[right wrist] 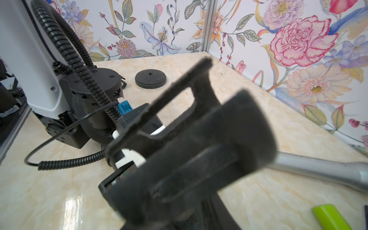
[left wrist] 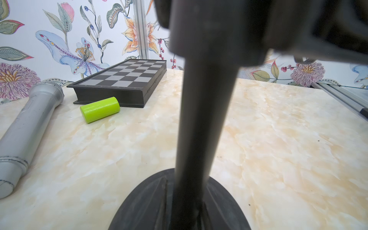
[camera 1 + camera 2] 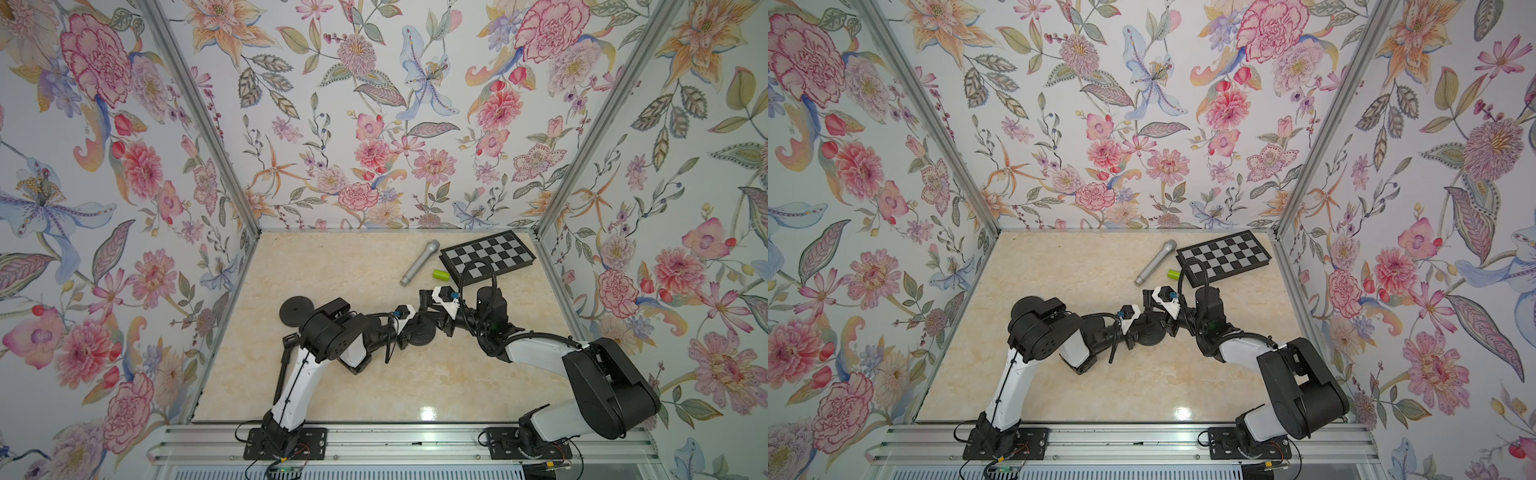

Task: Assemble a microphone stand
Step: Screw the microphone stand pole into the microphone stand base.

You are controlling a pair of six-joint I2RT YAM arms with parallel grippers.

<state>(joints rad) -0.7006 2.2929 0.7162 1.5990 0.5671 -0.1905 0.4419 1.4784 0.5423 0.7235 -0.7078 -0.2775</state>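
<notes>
Pole upright on base, mid-tabletop, between left gripper and right gripper; grip of either impossible to tell. Possibly toppling sideways under uneven push while seating clip.

Cream tabletop with flowery walls all round. At the far right, a chessboard. Just beside it, a green peg, then a silver mic lying flat. In the middle, a round black base, with the left hand and right hand close over it. Well to the left, a black disc and a thin black bar.
</notes>
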